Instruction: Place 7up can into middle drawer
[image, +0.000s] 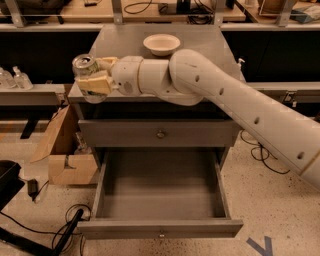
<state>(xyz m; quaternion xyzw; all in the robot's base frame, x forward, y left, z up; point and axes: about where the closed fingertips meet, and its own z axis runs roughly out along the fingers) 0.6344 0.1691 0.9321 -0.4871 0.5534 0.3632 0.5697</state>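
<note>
Apparently closed on the 7up can (85, 66), above and left of the open middle drawer (160, 192), the gripper (91, 81) should carry it upright over that drawer before lowering

Nothing legible
We read no print on the pale aluminium can (84, 65) clasped within the gripper (93, 83) at the grey counter (125, 37) corner.
</note>
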